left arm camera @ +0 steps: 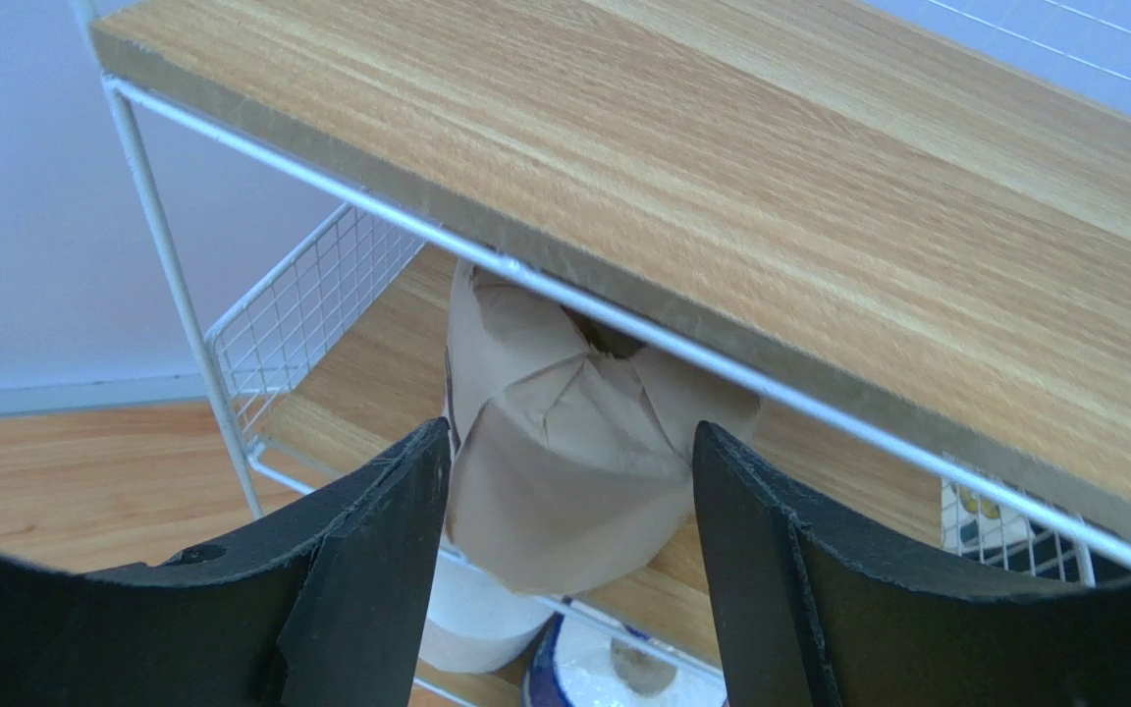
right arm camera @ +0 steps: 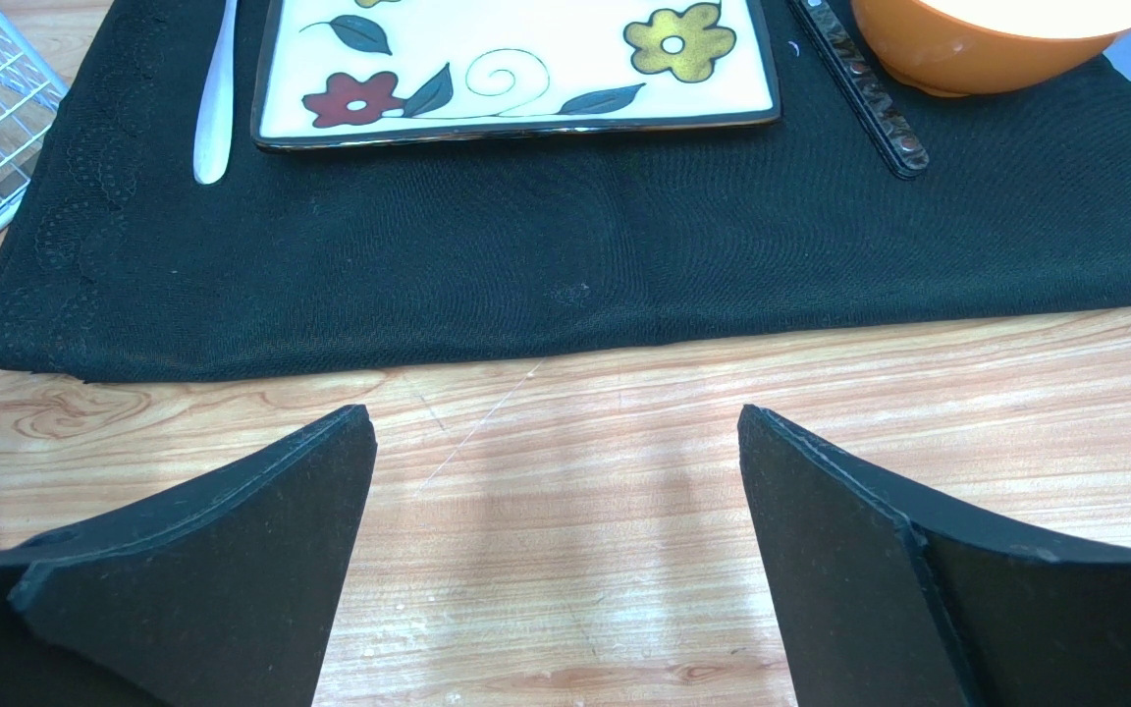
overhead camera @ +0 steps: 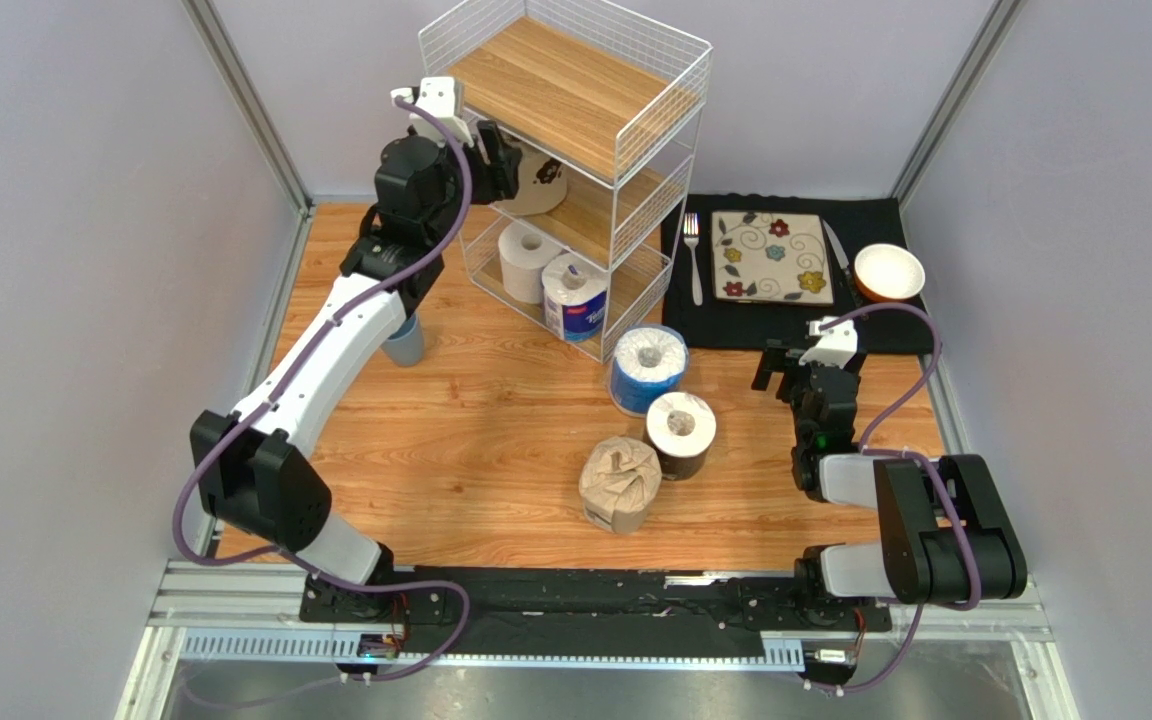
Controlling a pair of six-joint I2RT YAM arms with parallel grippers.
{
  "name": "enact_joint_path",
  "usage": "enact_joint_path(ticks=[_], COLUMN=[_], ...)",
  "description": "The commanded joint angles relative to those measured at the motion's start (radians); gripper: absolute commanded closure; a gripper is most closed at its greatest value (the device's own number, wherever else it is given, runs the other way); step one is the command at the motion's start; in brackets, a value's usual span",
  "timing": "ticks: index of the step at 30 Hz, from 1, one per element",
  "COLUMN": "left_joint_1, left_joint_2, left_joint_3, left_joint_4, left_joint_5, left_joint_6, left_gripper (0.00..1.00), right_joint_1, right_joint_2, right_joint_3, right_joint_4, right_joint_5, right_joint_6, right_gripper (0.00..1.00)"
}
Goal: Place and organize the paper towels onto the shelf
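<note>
Left gripper [overhead camera: 507, 158] is backing away from the shelf's [overhead camera: 582, 90] middle tier. Overhead, six rolls [overhead camera: 647, 368] are showing: one there, two below, three on the table [overhead camera: 462, 435]. Left wrist: fingers [left arm camera: 380, 575] are flanking a tan roll [left arm camera: 572, 472], grip unclear. Right wrist: right gripper [right arm camera: 557, 420] is gaping over the table.

Wooden table [overhead camera: 462, 435] with shelf [overhead camera: 575, 83], blue roll [overhead camera: 647, 368], dark roll [overhead camera: 681, 432], tan roll [overhead camera: 620, 483], black cloth [overhead camera: 778, 323], blue cup [overhead camera: 405, 345].

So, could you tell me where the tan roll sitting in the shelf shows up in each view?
Top external: the tan roll is upper centre, on the middle tier, partly hidden by the arm.
Left wrist: centre, between the left tool's fingers, under the top board.
Right wrist: not in it.
Shared landmark: the shelf; its white wire shows in all three views.
</note>
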Motion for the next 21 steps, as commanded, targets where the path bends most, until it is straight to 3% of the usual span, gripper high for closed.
enact_joint_path(ticks=[1, 6, 13, 17, 21], left_joint_1=[0.004, 0.004, -0.034, -0.288, -0.422], left_joint_2=[-0.156, -0.363, -0.584, -0.618, -0.546], left_joint_3=[-0.099, -0.267, -0.685, -0.83, -0.848], left_joint_4=[0.086, 0.11, 0.094, 0.074, 0.018], left_joint_5=[0.036, 0.082, 0.435, 0.301, 0.18], left_joint_6=[-0.021, -0.102, -0.311, -0.234, -0.19], left_gripper=[0.3, 0.29, 0.25, 0.23, 0.22], right_joint_1=[0.003, 0.001, 0.003, 0.003, 0.003], right_joint_2=[-0.013, -0.013, -0.013, -0.013, -0.013], right_joint_3=[0.024, 0.024, 0.026, 0.024, 0.024], right_joint_4=[0.027, 0.027, 0.027, 0.027, 0.027], right_joint_5=[0.005, 0.005, 0.005, 0.005, 0.006], right_joint_6=[-0.005, -0.005, -0.005, -0.005, -0.005], right_gripper=[0.01, 0.01, 0.01, 0.01, 0.01])
